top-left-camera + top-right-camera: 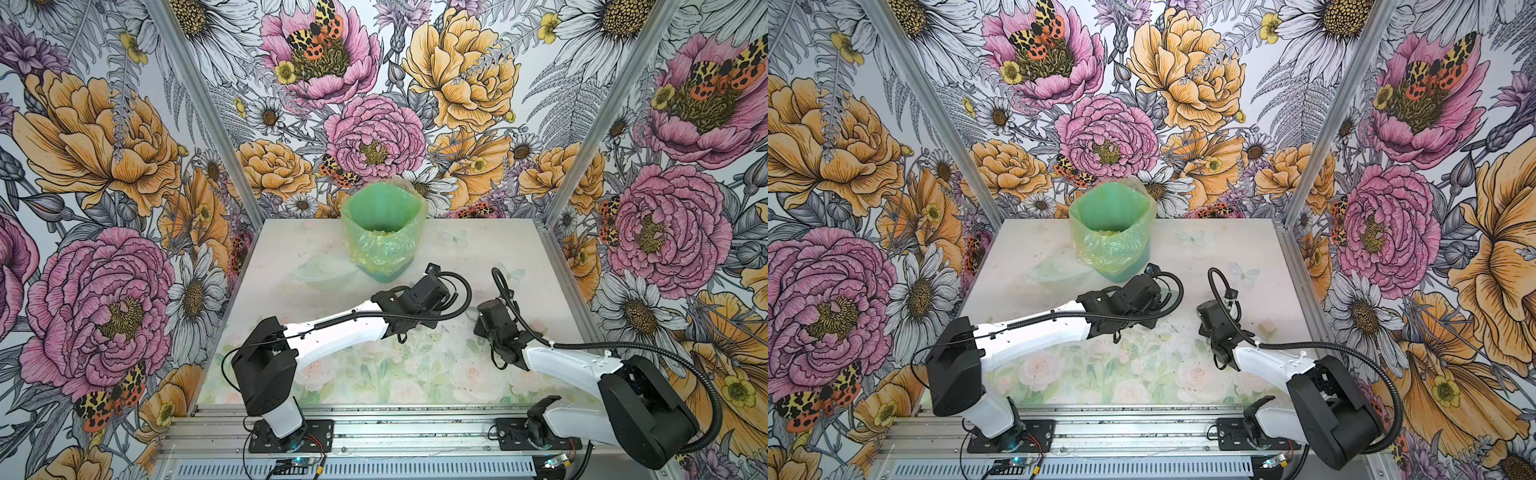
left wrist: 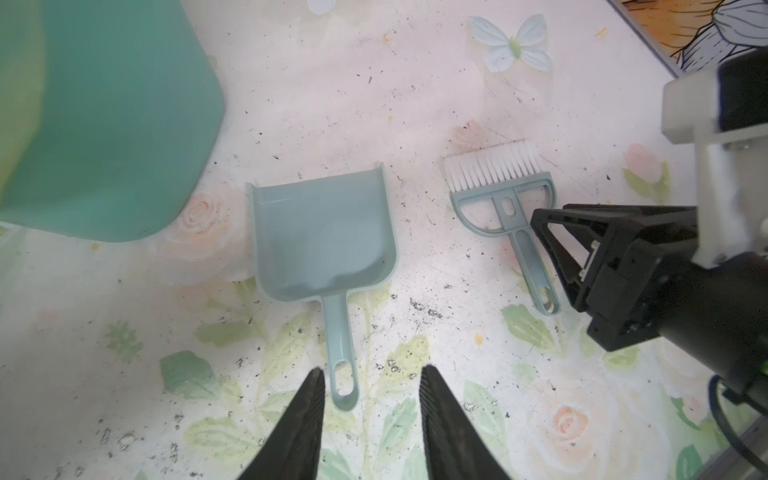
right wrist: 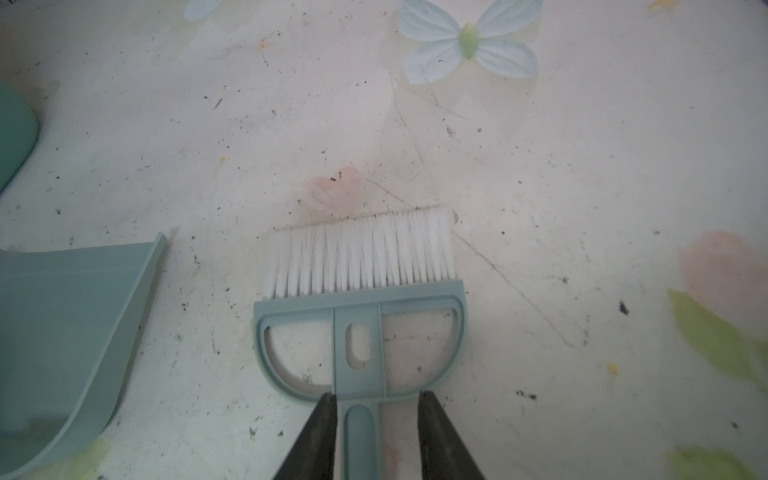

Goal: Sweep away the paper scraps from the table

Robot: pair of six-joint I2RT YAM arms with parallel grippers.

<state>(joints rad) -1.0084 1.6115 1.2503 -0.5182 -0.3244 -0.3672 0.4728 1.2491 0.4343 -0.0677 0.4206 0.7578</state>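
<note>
1. The surface (image 1: 457,257) is stiff, flat and smooth, so light paper should slide across it readily. I see no paper scraps on it in any view.
2. The bin (image 1: 382,232) stands at the back. A yellowish patch (image 1: 1113,227) shows low inside it (too small to name), and I judge the scraps are probably there.
3. The dustpan (image 2: 324,241) lies flat and empty. The left fingers (image 2: 307,415) stand parted either side of its handle tip, gripping nothing.
4. The brush (image 3: 357,309) lies near it, apart. The right fingers (image 3: 320,432) straddle its handle with a gap on both sides, released. That rigid stem looks like the place to take hold.
5. Mostly dark flecks (image 3: 611,368) dot the surface. They look weightless, soft and too slight to pinch, so they are better brushed.
</note>
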